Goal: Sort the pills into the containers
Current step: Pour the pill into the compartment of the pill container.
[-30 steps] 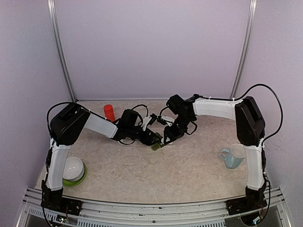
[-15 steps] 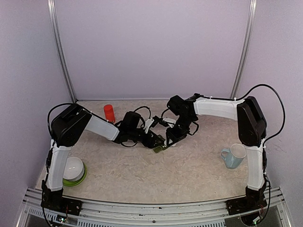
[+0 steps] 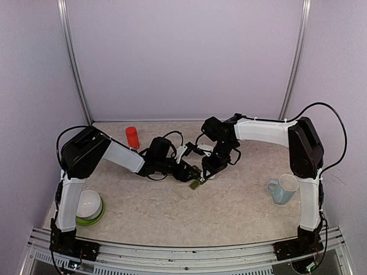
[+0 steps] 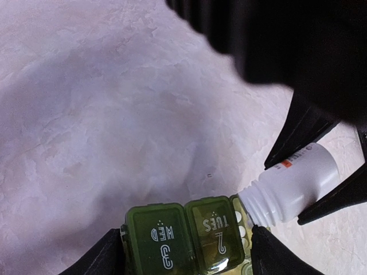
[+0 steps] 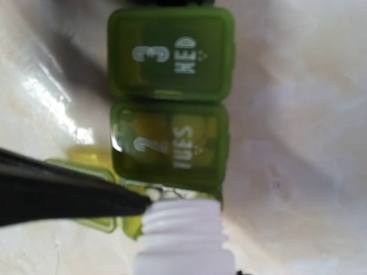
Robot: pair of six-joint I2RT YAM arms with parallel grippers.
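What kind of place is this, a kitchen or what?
Probably a robot lab test cell, not a kitchen: a left arm and right arm bolted at a table edge, bare lilac walls, and a few staged props: mug, bowl, pill strip, bottle.

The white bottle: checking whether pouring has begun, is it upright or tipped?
Tipped. The white bottle lies sideways in the right hand, its capless threaded mouth at the open end compartment of the containers.

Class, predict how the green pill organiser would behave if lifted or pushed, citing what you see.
The green pill organiser looks like thin moulded plastic, so probably stiff and light. Its glossy lids suggest it may slip in a pincer. Low and flat, it should slide rather than tip or roll.
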